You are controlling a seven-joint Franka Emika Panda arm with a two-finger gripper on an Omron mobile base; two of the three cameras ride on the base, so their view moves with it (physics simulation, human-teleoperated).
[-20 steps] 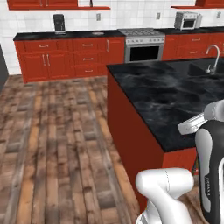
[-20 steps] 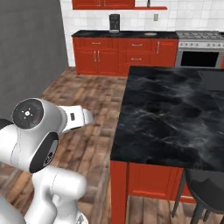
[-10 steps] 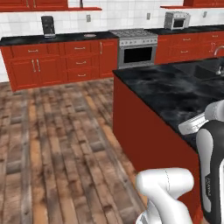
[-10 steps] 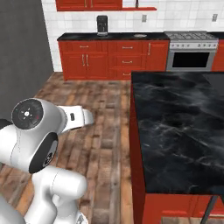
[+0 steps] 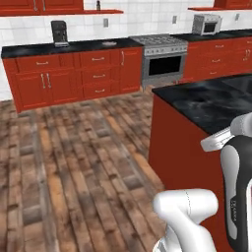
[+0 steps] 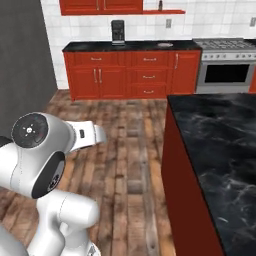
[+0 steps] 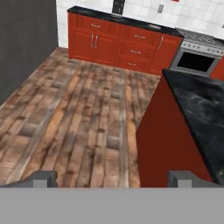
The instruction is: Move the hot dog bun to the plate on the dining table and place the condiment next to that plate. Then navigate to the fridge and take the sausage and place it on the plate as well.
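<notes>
Hand view: the claw (image 7: 112,178) hangs released, its two dark fingertips (image 7: 42,178) set wide apart with nothing between them, above the wooden floor (image 7: 70,122). One dining table (image 7: 199,109), a bench with a black veined top and red base, stands to the right; the stretch of top in sight carries nothing. One grey wall rises at the left. Along the far wall runs one red wall bench (image 5: 74,71) with three drawers stacked at its middle, one dark coffee machine (image 5: 59,33) on it, one steel oven (image 5: 162,61), and one microwave (image 5: 206,23) further right. No lettering on any of them is legible.
</notes>
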